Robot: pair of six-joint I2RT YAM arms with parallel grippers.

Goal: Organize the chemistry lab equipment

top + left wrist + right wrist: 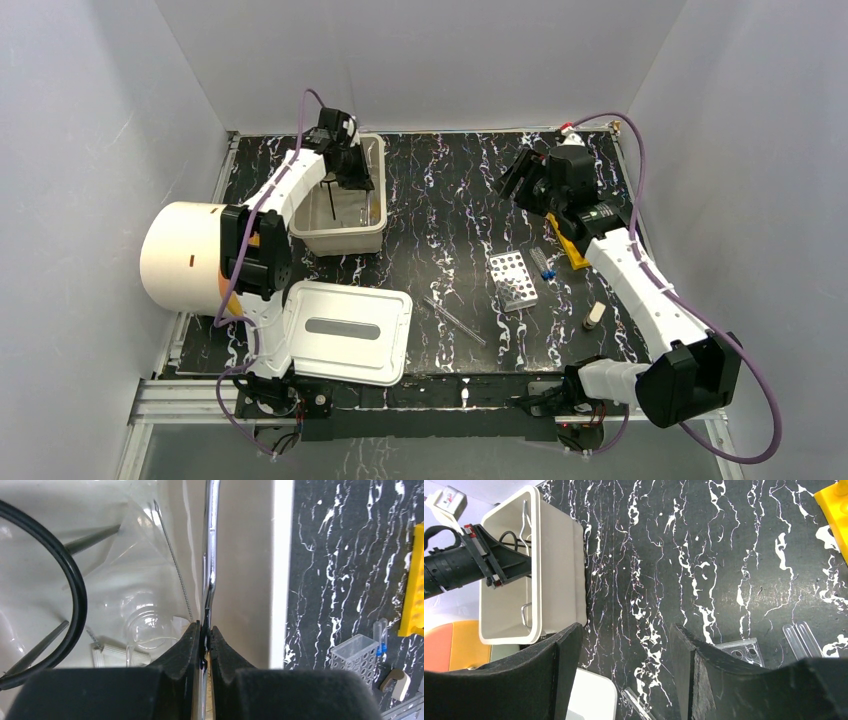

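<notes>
My left gripper (345,168) (205,632) is shut on the chrome wire tongs (210,555) and holds them over the inside of the cream bin (340,238), close to its right wall (245,555). Clear glassware (145,625) and a thin wire brush (175,555) lie in the bin. My right gripper (520,175) (625,630) is open and empty, raised above the mat. The silver perforated rack (513,280) (356,655) (736,650), blue-capped vials (545,265) (382,635), yellow rack (568,245) (414,580) (834,505) and glass rods (455,318) (639,705) lie on the mat.
The white bin lid (350,330) lies at the front left. The big cream cylinder (180,255) lies on its side at the left edge. A small beige item (594,315) (395,682) sits near the right arm. White walls close in the sides.
</notes>
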